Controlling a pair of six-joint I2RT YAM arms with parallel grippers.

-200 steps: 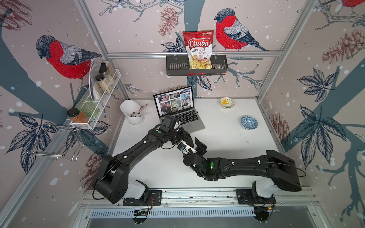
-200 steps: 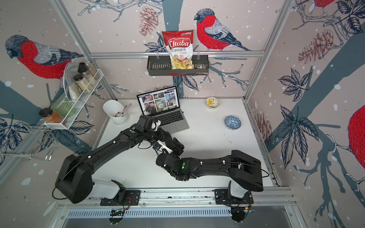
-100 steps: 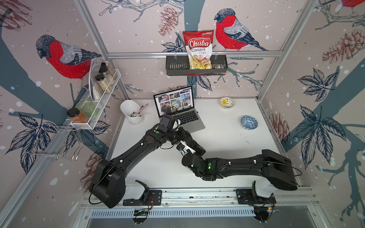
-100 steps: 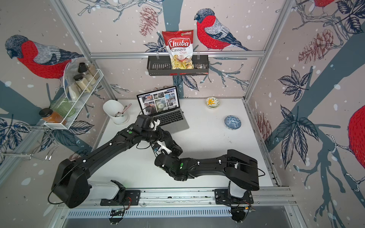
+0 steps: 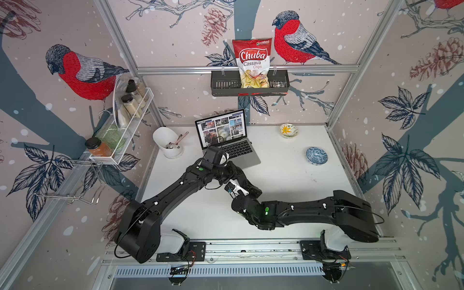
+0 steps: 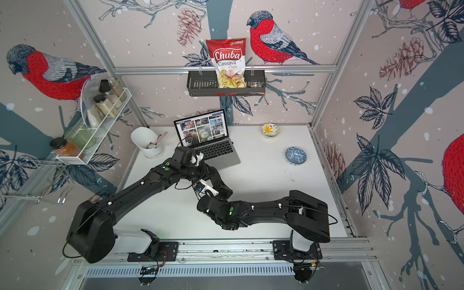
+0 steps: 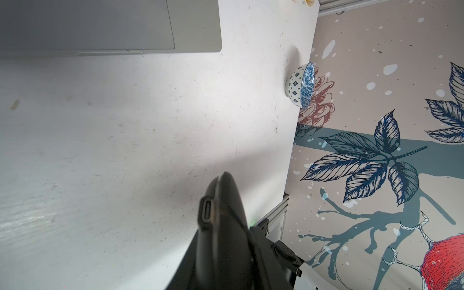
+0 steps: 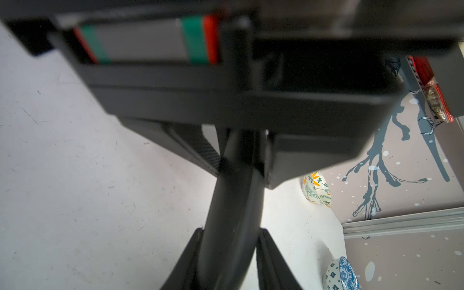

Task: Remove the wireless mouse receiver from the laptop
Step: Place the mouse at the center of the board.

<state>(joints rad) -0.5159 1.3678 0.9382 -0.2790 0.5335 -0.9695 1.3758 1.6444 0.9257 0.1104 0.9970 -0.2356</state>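
Laptop [image 5: 241, 153] just beyond both hands, left hand [image 5: 232, 171] and right hand [image 8: 229, 242] each gripping black mouse [image 7: 222, 226]

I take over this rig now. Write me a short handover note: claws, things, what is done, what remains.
Left claw: shut on the black mouse.
Right claw: fingers on both sides of that mouse; firm grip unclear.
Laptop: open, screen lit, no claw on it.
Wireless mouse receiver: too small to find in any view.
Done: nothing confirmed. Left: find the receiver, pull it from the laptop.
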